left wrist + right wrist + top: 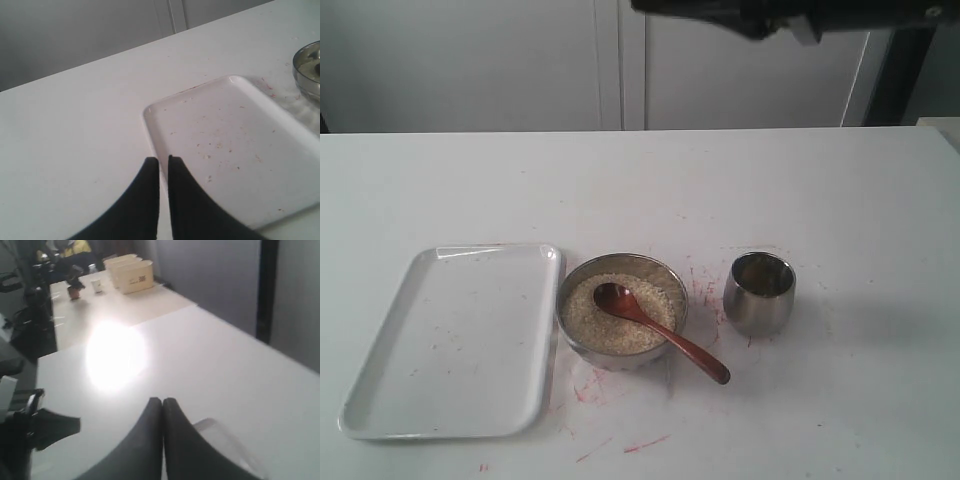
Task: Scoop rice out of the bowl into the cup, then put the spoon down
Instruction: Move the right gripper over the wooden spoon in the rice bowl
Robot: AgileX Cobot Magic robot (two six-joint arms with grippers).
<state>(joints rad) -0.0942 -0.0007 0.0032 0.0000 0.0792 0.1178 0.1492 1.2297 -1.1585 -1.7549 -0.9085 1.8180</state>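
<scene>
Exterior view alone shows spoon [660, 332] resting in rice [590, 318] in bowl [582, 345], handle over rim toward cup [760, 292]; wrist views show left gripper [163, 161] by tray [235, 130], part open, and right gripper [162, 402], closed, both empty.

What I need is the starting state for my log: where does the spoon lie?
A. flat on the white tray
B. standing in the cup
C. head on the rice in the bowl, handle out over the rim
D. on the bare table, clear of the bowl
C: the spoon has its head on the rice in the bowl, and its handle slants out over the rim.
</scene>
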